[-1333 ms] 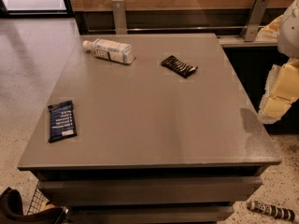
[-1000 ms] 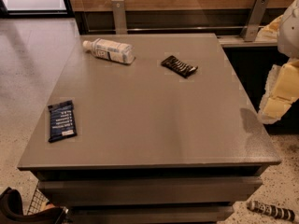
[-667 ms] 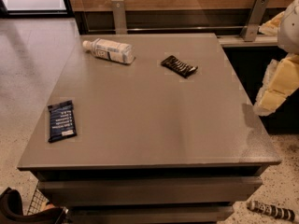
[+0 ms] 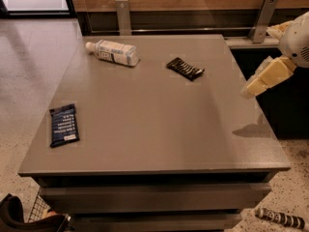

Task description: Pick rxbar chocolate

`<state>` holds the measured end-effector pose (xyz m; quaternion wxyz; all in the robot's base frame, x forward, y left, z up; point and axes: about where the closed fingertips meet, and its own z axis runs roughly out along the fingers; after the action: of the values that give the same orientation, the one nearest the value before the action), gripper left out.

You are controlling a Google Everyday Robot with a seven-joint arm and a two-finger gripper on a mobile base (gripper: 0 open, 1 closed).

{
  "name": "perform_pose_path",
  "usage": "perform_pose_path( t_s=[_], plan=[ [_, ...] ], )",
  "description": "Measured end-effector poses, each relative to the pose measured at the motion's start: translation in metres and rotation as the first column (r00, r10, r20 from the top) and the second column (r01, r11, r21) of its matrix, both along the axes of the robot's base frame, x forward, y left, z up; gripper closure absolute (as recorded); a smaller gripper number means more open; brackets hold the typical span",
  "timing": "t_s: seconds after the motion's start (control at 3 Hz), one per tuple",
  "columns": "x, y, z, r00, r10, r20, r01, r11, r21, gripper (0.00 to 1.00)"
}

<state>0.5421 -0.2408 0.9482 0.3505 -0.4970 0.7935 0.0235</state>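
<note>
The rxbar chocolate (image 4: 185, 68) is a slim black-brown wrapper with pale lettering. It lies flat on the far middle-right of the grey table (image 4: 154, 124). My gripper (image 4: 252, 88) is at the right edge of the view, raised above the table's right side. It hangs to the right of the bar and nearer to me, well apart from it, and it holds nothing that I can see.
A white plastic bottle (image 4: 112, 52) lies on its side at the far left of the table. A larger dark blue bar wrapper (image 4: 63, 125) lies near the front left edge. A wooden wall with metal brackets (image 4: 122, 14) stands behind the table.
My gripper has come down a little and swung left, in over the table's right edge. The bar, the bottle and the blue wrapper have not moved.
</note>
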Motion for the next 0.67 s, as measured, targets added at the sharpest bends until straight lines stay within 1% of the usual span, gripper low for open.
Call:
perform_pose_path(
  t_s=[0.33,0.67],
  plan=[
    [0.045,-0.002,0.003,0.9903,-0.057,0.127,0.039,0.99,0.137,0.0],
    [0.094,0.015,0.0,0.9687,-0.08,0.235,0.002,0.949,0.315,0.0]
  ],
)
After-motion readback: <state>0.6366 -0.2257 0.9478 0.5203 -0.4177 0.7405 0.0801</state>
